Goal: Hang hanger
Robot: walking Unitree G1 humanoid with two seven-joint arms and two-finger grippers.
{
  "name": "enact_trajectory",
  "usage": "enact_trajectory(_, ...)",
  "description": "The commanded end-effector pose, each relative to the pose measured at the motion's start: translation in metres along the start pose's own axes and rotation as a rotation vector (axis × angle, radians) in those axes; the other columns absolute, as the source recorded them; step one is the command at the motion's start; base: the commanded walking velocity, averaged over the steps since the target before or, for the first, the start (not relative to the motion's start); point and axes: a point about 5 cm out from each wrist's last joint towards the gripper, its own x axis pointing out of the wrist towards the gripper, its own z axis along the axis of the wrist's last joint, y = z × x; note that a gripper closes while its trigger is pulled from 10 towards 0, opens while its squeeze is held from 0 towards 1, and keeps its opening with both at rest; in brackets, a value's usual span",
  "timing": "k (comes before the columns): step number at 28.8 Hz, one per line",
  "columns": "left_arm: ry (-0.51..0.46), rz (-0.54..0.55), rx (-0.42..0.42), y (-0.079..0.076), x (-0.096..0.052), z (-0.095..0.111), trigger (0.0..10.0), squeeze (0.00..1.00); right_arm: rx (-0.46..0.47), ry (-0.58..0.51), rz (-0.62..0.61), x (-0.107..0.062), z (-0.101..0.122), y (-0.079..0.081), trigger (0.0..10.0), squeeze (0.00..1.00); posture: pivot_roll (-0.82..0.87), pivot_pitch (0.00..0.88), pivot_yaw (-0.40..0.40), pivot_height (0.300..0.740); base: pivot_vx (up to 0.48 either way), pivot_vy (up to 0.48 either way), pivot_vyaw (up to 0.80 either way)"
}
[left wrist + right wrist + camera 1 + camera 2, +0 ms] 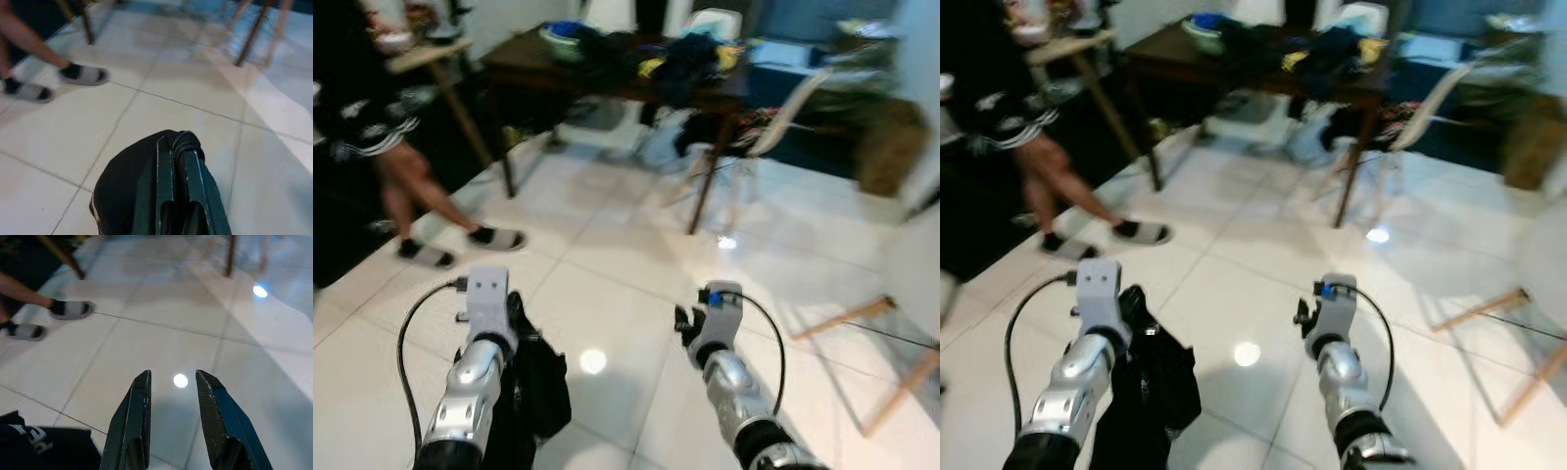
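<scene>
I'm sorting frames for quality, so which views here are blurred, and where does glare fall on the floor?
Left and right eye views: soft all over, the dark table and the walking person smeared; a lamp's reflection on the white floor between the arms. Left wrist view: background blurred, the black garment held by the left gripper fairly crisp. Right wrist view: open right gripper sharp, two glare spots on tiles.

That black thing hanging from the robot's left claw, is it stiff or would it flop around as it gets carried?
Probably floppy: the black garment droops in loose folds beside the left gripper, whose fingers are shut on a bunched part of it. It looks like light cloth, so it would likely sway while the robot walks. Pinched tight, it seems unlikely to slip.
</scene>
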Motion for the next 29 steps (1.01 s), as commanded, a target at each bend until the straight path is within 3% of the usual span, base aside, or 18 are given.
enact_trajectory(1,0.034,-0.009,-0.029,-0.002,-0.002,-0.007,10.0,0.00,-0.023,0.009,0.025,-0.004,-0.008,0.001,10.0,0.00,0.02,0.056,-0.006,0.740,0.000,0.000,-0.80)
enact_trajectory(5,0.051,-0.012,-0.050,-0.002,-0.003,-0.010,10.0,0.00,-0.043,0.012,0.055,-0.006,-0.010,0.004,10.0,0.00,0.02,0.054,-0.005,0.740,0.000,0.000,-0.80)
enact_trajectory(11,-0.011,0.001,0.006,-0.001,-0.001,-0.001,10.0,0.00,-0.042,-0.007,0.096,-0.002,-0.005,0.019,10.0,0.00,0.04,0.061,-0.027,0.740,0.000,0.000,-0.80)
enact_trajectory(15,0.012,0.022,0.030,0.006,-0.004,-0.009,10.0,0.00,-0.073,-0.013,0.175,0.002,0.000,0.034,10.0,0.00,0.04,0.074,-0.020,0.740,0.000,0.000,-0.80)
enact_trajectory(23,-0.018,0.032,0.017,0.008,-0.003,0.000,10.0,0.00,-0.077,-0.004,0.235,0.002,0.001,0.037,10.0,0.00,0.04,0.088,-0.027,0.740,0.000,0.000,-0.80)
enact_trajectory(29,-0.060,0.021,0.000,0.006,-0.003,0.006,10.0,0.00,-0.137,0.001,0.323,0.000,-0.001,0.043,10.0,0.00,0.04,0.084,-0.032,0.740,0.046,0.000,0.00)
